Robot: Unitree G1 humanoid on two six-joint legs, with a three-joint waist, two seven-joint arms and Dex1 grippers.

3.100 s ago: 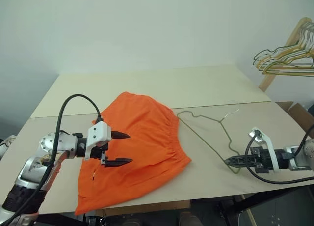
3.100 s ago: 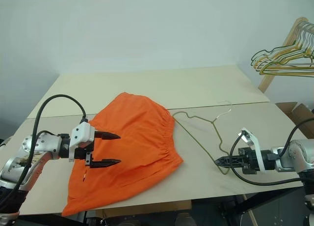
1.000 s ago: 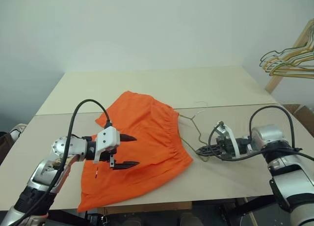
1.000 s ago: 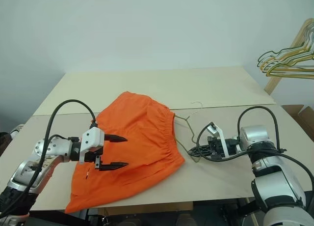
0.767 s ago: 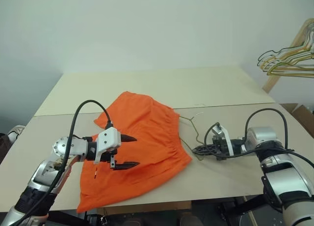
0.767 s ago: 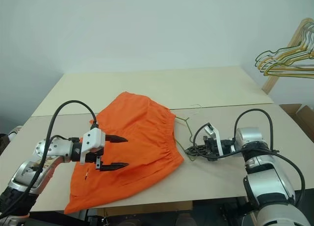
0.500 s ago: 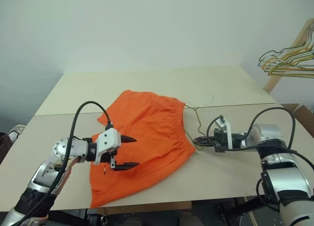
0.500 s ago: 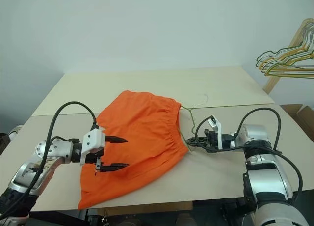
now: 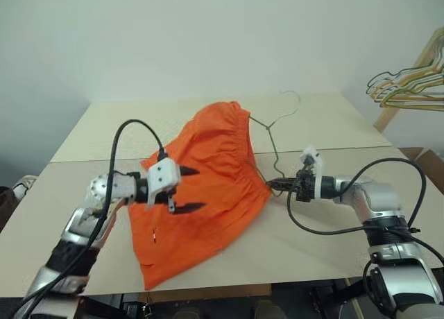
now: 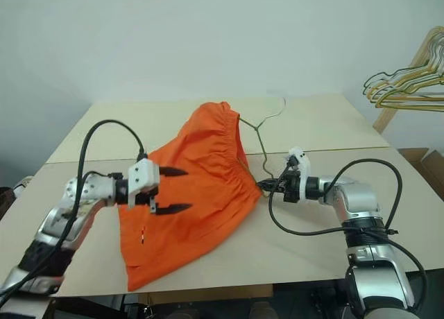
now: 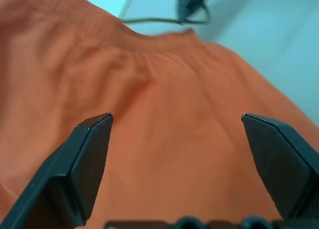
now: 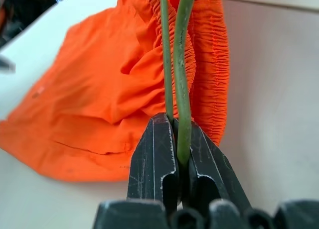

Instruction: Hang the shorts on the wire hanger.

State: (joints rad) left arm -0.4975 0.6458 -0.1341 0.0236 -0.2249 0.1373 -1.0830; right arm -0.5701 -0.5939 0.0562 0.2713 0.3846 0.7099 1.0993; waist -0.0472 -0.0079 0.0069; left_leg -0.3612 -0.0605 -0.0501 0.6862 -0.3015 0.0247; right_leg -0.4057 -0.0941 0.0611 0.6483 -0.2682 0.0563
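Wire hanger (image 9: pixel 272 135) tilted up off the table (image 9: pixel 326 118), hook pointing away, far arm hidden inside raised orange shorts (image 9: pixel 208 187), right gripper (image 9: pixel 272 184) clamped on its wire, left gripper (image 9: pixel 189 189) spread wide over the cloth.

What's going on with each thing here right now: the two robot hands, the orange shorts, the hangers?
left hand: open, hovering over the shorts, holding nothing.
right hand: shut on the wire hanger.
wire hanger: tilted up, one end inside the shorts' waistband, hook in the air.
shorts: waistband side lifted by the hanger, the rest lying on the table.
bunched hangers: hanging on a wooden rack, untouched.
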